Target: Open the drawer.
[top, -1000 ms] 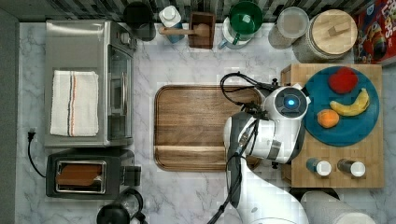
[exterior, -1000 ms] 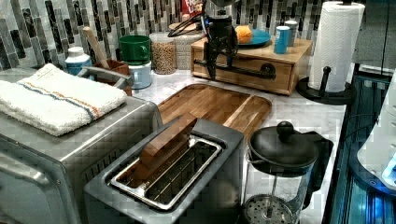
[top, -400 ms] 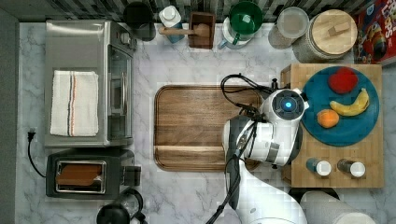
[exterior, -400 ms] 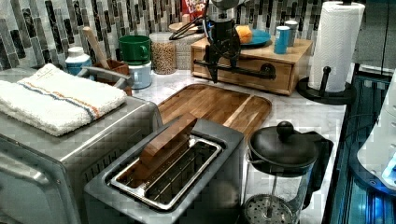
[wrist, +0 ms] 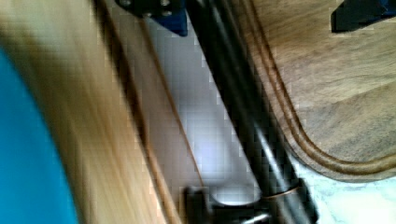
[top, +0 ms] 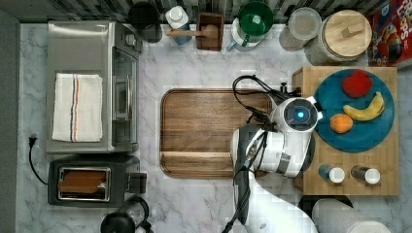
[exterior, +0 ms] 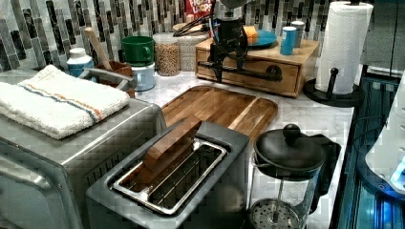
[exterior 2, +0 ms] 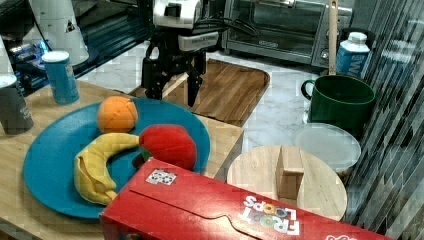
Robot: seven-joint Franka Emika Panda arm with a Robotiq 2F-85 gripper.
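Left view puts the black two-fingered tool (exterior: 225, 59) at the front of the shallow light bamboo-wood drawer (exterior: 248, 71) — fingers spread apart, straddling the dark bar handle (exterior: 248, 70), not clenched. That drawer sits in a light wooden box (top: 350, 131) on the marble countertop (top: 204, 58), beside the walnut-brown tray (top: 209, 133). A round blue plate (exterior 2: 60, 150) with toy fruit rests on the box.
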